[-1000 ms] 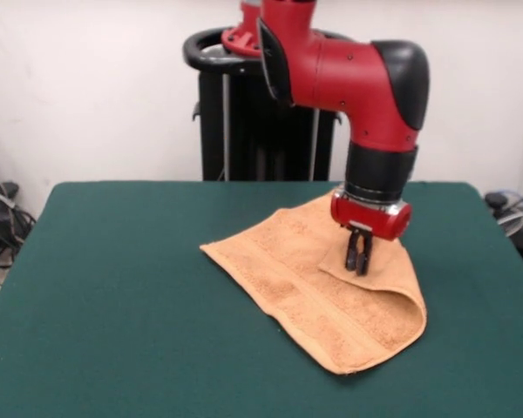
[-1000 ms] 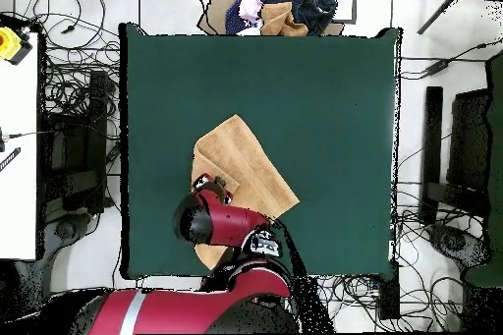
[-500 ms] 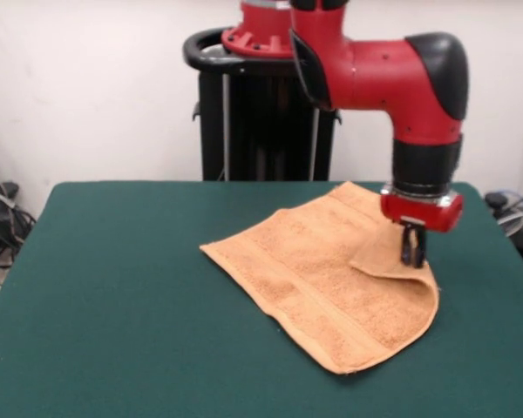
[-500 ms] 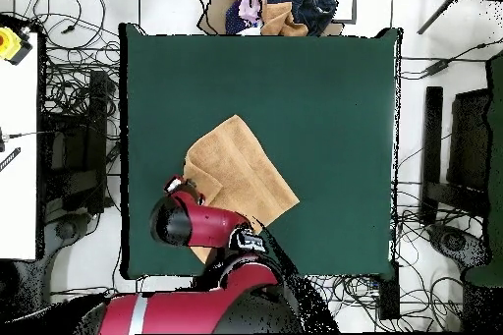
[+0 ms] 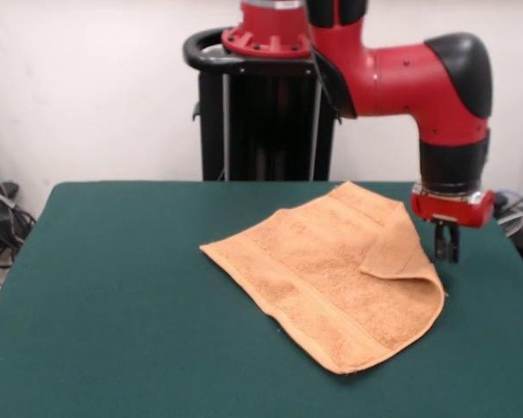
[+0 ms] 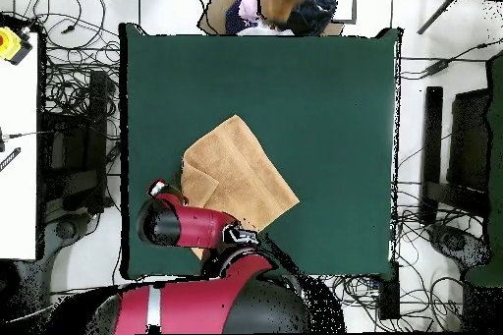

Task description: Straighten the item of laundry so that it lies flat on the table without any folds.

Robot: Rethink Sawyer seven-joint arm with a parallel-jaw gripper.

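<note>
Where the towel (image 5: 331, 279) folds — pincer (image 5: 445, 254) just beside | seemingly narrow, empty

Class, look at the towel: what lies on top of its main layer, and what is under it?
A folded-over flap lies on the towel at its edge nearest the gripper. The green table lies underneath; the cloth beneath the flap is hidden.

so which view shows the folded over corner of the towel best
The front view: the towel shows its flap doubled over beside the pincer, with the rounded fold edge clear. In the overhead view the arm covers part of the towel, and the fold shows only as a faint line.
</note>
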